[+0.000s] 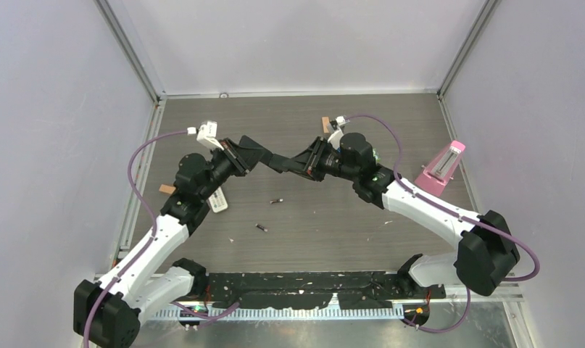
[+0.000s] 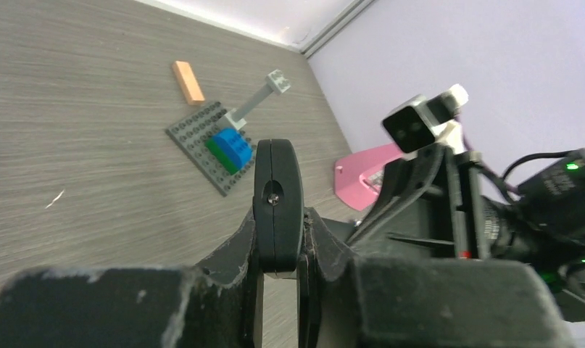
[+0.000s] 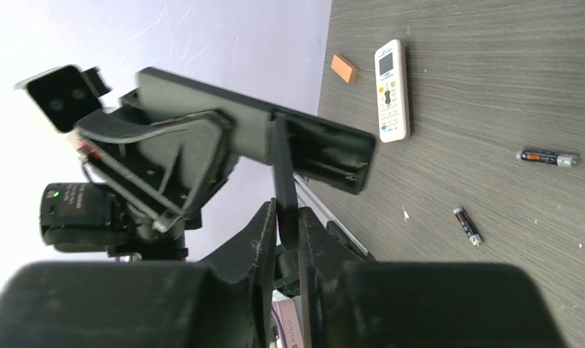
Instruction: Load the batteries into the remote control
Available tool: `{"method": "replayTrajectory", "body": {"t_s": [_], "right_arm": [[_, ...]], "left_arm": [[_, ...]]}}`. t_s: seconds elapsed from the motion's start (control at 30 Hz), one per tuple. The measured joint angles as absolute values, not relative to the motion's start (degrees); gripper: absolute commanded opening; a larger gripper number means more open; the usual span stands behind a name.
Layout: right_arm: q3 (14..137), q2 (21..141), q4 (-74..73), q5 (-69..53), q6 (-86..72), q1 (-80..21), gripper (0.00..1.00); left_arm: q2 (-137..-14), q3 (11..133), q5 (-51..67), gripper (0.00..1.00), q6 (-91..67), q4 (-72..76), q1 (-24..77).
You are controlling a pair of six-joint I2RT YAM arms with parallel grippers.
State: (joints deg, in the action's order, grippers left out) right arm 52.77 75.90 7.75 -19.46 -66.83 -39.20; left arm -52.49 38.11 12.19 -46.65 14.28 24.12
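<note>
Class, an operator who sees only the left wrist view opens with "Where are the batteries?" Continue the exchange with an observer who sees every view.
Observer: Two batteries lie loose on the table, on the robot's side of the black remote.
Operator: What is the right hand doing?
Observer: The right hand is pinching a thin black panel that meets the black remote.
Operator: Is there any other remote?
Observer: A white remote lies face up on the table, beside an orange block.
</note>
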Motion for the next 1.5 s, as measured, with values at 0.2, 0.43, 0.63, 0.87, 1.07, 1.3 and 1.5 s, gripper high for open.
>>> {"method": "replayTrajectory", "body": {"t_s": [0.2, 0.43, 0.63, 0.87, 1.07, 1.3, 1.5], "right_arm": [[52.69, 75.90, 9.82, -20.36, -67.37, -38.74, 0.05], [52.69, 75.83, 9.93, -20.18, -65.30, -38.37, 0.05], [51.03, 73.76, 7.07, -18.31, -60.77, -37.39, 0.05], [47.97, 77.73, -2.33, -15.14, -50.65, -35.66, 0.07], [44.31, 86.61, -7.42, -14.17, -43.86, -34.85, 0.09], [43.81, 87.88, -8.45, -12.67, -40.16, -34.39, 0.56], [44.03, 87.07, -13.80, -6.46, -37.60, -34.37, 0.74]], "left_arm": [[-54.61, 37.17, 11.70, 0.00, -43.92, 14.98, 24.51], [-55.02, 35.92, 10.92, 0.00, -39.79, 15.44, 24.71], [-53.58, 34.76, 9.96, 0.00, -35.44, 12.58, 24.73], [-49.01, 34.63, 12.34, 0.00, -30.13, 9.52, 24.73], [-47.90, 35.88, 23.03, 0.00, -22.85, 4.45, 24.73], [-44.36, 37.39, 33.54, 0.00, -16.23, -0.32, 24.73], [-40.95, 37.39, 36.10, 0.00, -14.50, -1.37, 24.73]]}}
